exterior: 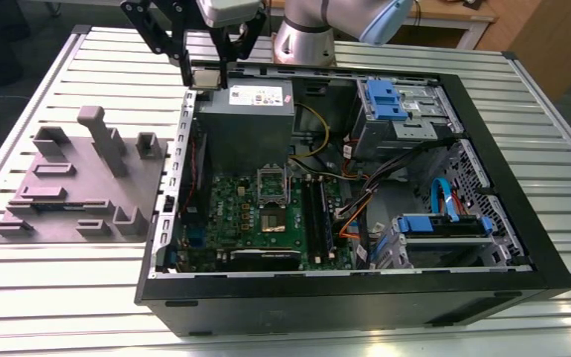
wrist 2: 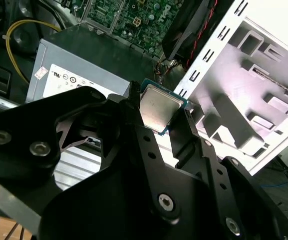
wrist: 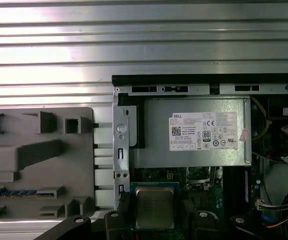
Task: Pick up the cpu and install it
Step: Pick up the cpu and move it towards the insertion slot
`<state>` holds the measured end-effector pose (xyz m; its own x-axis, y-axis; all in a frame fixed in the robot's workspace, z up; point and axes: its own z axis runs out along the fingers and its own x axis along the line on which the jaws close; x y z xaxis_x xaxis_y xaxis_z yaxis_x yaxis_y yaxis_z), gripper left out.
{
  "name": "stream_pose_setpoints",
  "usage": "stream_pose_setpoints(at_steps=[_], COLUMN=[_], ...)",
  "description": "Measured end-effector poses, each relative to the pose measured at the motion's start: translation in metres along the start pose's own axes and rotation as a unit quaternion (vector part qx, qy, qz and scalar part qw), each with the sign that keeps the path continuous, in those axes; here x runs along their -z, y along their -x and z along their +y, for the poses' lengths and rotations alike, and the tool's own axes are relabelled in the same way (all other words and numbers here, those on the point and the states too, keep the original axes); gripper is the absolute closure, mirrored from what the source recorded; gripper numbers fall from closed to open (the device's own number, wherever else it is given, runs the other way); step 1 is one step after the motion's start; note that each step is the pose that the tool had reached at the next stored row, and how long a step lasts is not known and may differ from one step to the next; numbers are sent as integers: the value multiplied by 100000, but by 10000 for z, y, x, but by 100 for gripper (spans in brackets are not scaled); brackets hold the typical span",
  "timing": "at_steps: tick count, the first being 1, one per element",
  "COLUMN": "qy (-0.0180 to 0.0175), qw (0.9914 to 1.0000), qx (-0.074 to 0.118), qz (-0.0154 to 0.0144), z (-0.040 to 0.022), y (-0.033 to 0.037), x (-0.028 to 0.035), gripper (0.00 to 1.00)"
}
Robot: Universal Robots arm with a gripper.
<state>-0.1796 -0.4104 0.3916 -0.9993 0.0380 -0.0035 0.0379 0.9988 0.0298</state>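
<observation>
Open black computer case [exterior: 345, 309] on slatted metal table [exterior: 57, 297]. Inside: grey power-supply box [exterior: 246, 126], white label, beside green motherboard [exterior: 231, 212]. Grey moulded tray [exterior: 68, 190] at the exterior view's left of case.

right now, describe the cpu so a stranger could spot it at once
Start at the open black computer case and find its grey metal box with a white label. Near that box's corner, the black hand grips the cpu: a small flat silvery square, green-rimmed, unlike the board's framed socket.
</observation>
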Motion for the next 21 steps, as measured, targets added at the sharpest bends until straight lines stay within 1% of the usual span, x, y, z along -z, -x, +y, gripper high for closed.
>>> stream_pose_setpoints(at_steps=[21], qy=[5], qw=[100000], qx=[2], qz=[-4], z=[3], y=[88], x=[-1], gripper=[53])
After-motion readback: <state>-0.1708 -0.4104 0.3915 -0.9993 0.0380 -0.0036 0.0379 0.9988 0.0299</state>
